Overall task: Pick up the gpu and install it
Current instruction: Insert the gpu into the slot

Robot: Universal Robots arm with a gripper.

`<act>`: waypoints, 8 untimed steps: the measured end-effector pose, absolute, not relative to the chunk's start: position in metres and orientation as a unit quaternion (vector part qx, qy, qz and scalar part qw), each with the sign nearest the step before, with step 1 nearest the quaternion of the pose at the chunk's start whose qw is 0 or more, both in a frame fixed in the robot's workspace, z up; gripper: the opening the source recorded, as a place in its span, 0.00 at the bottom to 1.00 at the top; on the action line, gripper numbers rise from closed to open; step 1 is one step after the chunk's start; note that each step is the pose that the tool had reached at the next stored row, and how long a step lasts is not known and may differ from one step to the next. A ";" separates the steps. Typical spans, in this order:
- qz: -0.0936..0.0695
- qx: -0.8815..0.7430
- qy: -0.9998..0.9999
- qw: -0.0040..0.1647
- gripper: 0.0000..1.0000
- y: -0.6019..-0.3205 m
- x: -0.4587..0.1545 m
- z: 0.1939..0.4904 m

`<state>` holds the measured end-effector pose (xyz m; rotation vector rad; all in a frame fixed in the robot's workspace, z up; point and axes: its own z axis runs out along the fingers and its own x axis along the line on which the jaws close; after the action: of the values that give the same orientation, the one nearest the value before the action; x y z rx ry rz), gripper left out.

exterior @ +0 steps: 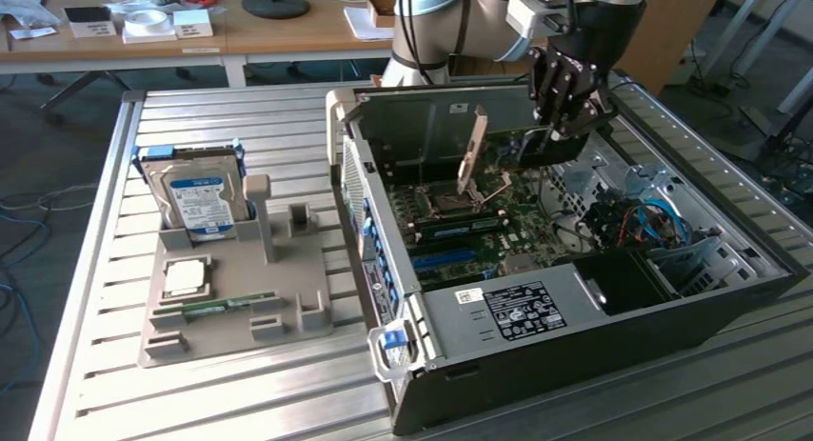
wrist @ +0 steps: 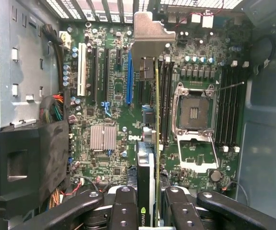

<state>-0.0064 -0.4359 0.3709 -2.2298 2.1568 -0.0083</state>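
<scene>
My gripper (exterior: 566,125) hangs inside the open computer case (exterior: 711,312), shut on the gpu (exterior: 540,148). The gpu is a dark card held on edge, its silvery bracket (exterior: 473,148) towards the case's rear wall. In the wrist view my black fingers (wrist: 124,207) clamp the gpu (wrist: 147,167), seen edge-on, with its bracket (wrist: 150,40) at the far end. The card hovers over the motherboard (wrist: 104,158), just beside the blue slot (wrist: 128,84) and above the black slots next to it. Whether its edge touches a slot is hidden.
The empty processor socket (wrist: 194,112) lies close beside the card. A cable bundle (wrist: 56,112) and drive cage sit inside the case. Outside, a grey fixture (exterior: 286,303) holds a hard drive (exterior: 201,201), a processor chip (exterior: 187,277) and a green memory stick (exterior: 219,306).
</scene>
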 end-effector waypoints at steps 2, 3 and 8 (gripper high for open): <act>-0.003 -0.719 0.695 0.020 0.27 -0.436 -0.010 0.371; -0.003 -0.719 0.695 0.020 0.27 -0.436 -0.011 0.371; -0.003 -0.719 0.695 0.020 0.27 -0.436 -0.015 0.371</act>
<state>-0.0150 -0.4359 0.3709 -2.2293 2.1557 -0.0103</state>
